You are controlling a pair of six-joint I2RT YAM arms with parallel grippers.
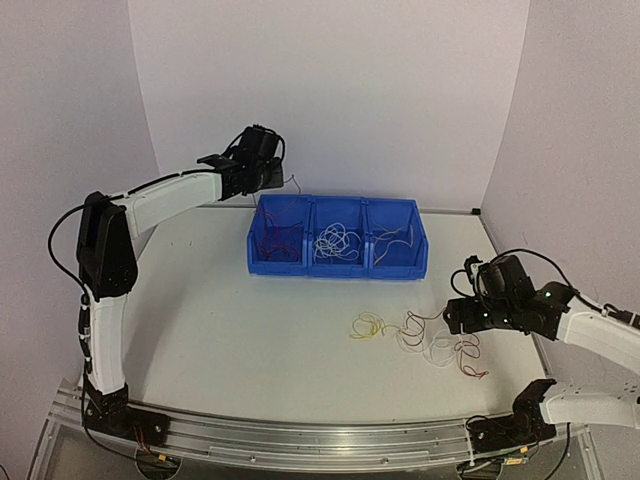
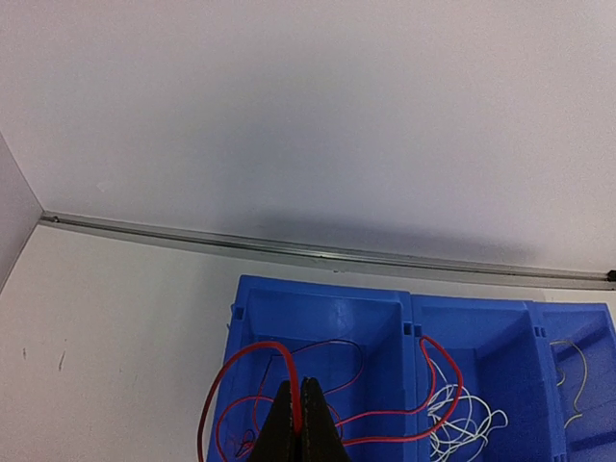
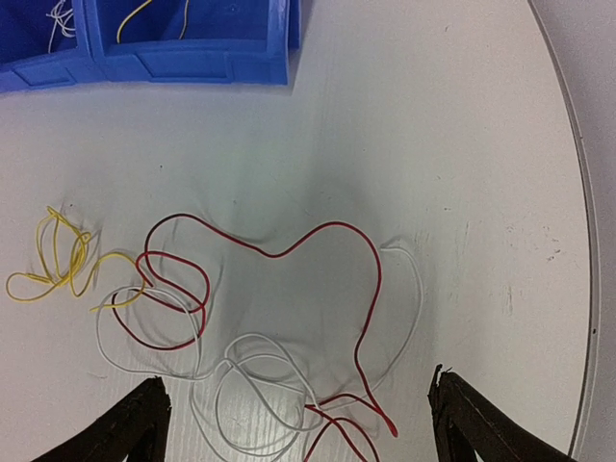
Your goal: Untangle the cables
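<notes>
The cables lie loose on the table at the right: red, white and yellow wires overlapping. My right gripper hangs open just above them, its fingers wide on either side and holding nothing. It shows at the right edge in the top view. My left gripper is raised above the back left corner of the blue bin, shut on a red wire. That wire loops down into the left compartment and trails over the divider towards the white wires.
The blue bin has three compartments: red wires on the left, white in the middle, yellow on the right. A metal strip runs along the wall behind it. The table's rounded edge lies right of the loose wires.
</notes>
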